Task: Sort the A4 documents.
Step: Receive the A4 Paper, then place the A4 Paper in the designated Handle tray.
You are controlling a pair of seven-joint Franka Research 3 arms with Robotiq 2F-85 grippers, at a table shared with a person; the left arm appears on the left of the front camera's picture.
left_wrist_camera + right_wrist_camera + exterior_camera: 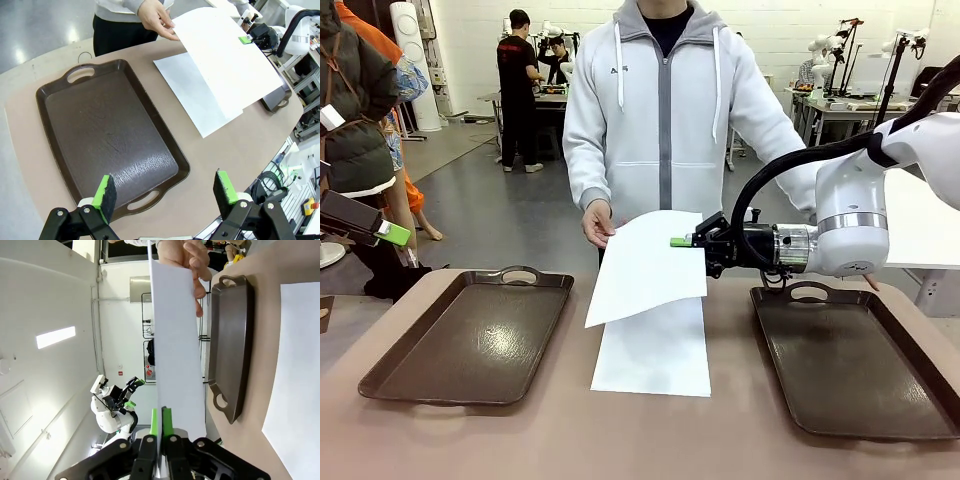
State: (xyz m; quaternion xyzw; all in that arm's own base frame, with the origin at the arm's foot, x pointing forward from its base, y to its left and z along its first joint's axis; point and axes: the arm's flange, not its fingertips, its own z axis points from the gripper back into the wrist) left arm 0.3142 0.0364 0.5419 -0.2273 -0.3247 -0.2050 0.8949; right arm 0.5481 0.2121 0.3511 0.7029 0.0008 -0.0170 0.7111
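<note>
Left fingers (105,194): spread wide, holding nothing, raised above the tabletop (520,440) at the robot's left.
Left tray (470,340): dark brown, handled, flat on the tabletop on the left side.
Right tray (860,360): the same kind, flat on the right side.
Flat A4 sheet (655,355): white, lies on the tabletop between the two trays, touching neither.
Raised A4 sheet (650,262): held in the air above the flat sheet's far end, tilted, its near corner drooping.
Right fingers (167,421): pressed together on the raised sheet's right edge.
Person's hand (598,222): grips the raised sheet's far left edge.
</note>
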